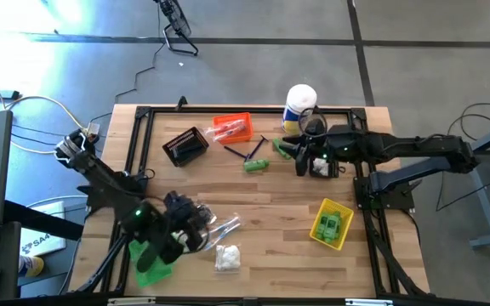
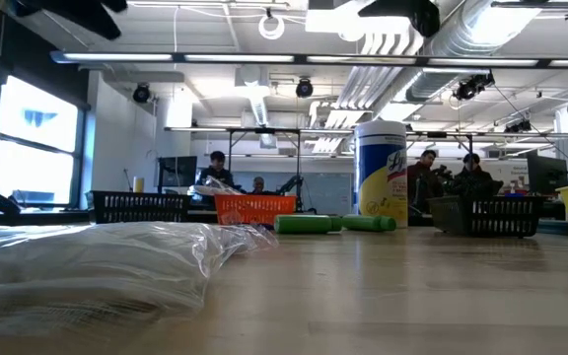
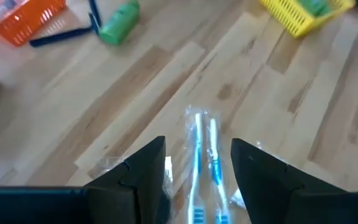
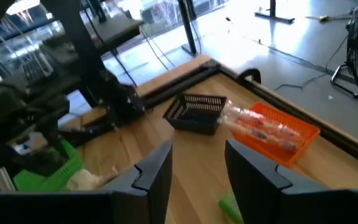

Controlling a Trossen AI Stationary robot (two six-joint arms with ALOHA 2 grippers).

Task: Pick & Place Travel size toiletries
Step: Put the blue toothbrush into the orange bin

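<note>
From above, the left gripper (image 1: 196,223) sits above the near-left part of the table (image 1: 270,204), its tip over a clear-wrapped toothbrush packet (image 1: 219,227) that runs out from it toward the table's middle; the right gripper (image 1: 300,155) is well apart at the far side, near a green bottle (image 1: 256,165), so the left arm is plainly the nearer one. The table-level camera shows only crumpled clear wrap (image 2: 97,258) close by and part of the left gripper at the top edge, so it settles little. In the left wrist view the packet (image 3: 205,163) shows between the parted fingers (image 3: 146,174), long axis pointing straight ahead; it lies on the table well below them, not gripped. The right wrist view shows parted fingers (image 4: 155,171) with a green object between them, and baskets and the table edge beyond.
</note>
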